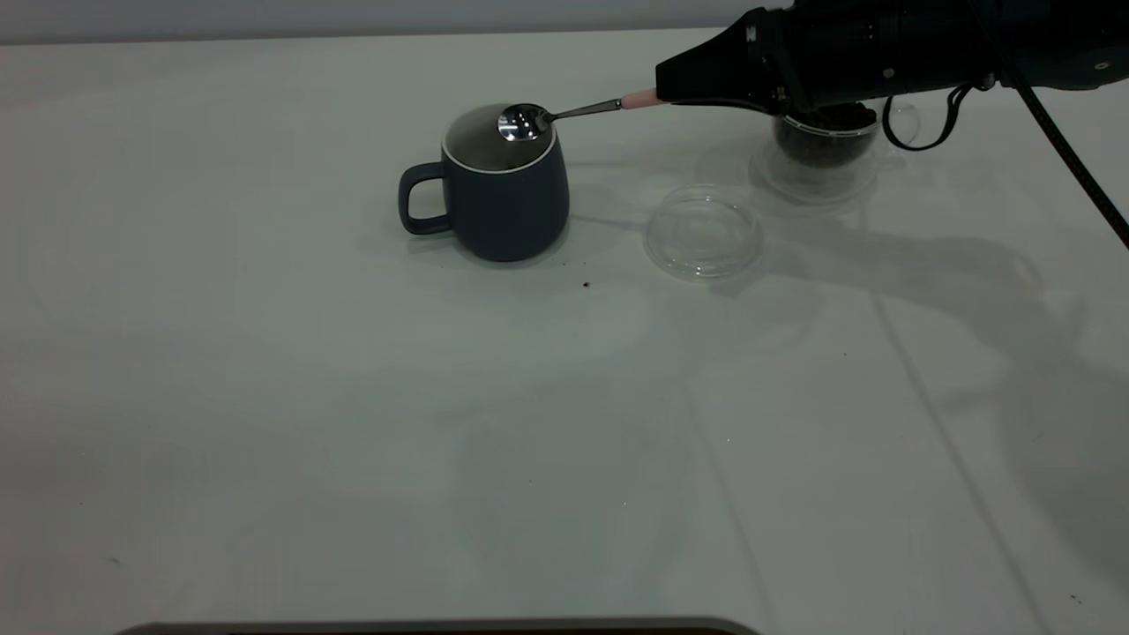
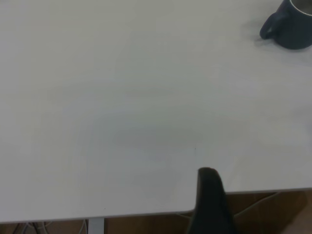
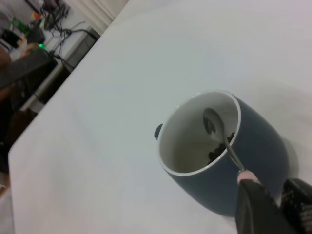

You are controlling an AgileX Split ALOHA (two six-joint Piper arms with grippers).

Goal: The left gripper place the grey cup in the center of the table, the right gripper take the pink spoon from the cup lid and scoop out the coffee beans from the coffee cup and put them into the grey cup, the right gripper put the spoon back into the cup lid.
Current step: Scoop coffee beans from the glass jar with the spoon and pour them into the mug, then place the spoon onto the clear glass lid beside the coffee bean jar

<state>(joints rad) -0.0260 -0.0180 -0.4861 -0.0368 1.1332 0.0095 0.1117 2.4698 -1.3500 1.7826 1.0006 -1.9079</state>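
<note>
The grey cup [image 1: 507, 207] stands upright on the table [image 1: 353, 397], handle toward the left. My right gripper [image 1: 670, 88] is shut on the pink handle of the pink spoon [image 1: 525, 122]. The shiny spoon bowl hangs over the cup's mouth and carries no beans. In the right wrist view the spoon [image 3: 214, 122] dips inside the cup [image 3: 253, 161], where a few coffee beans [image 3: 219, 148] lie on the white bottom. The coffee cup [image 1: 825, 145], heaped with beans [image 1: 833, 119], sits behind the right arm. The cup lid [image 1: 703, 231] lies empty between the cups. My left gripper [image 2: 208, 185] is parked by the table's edge, far from the cup [image 2: 292, 29].
A dark speck [image 1: 586, 285] lies on the table just in front of the grey cup. The right arm's black cable [image 1: 1067, 150] trails down at the right. A desk with cables and equipment [image 3: 44, 29] stands beyond the table's far corner.
</note>
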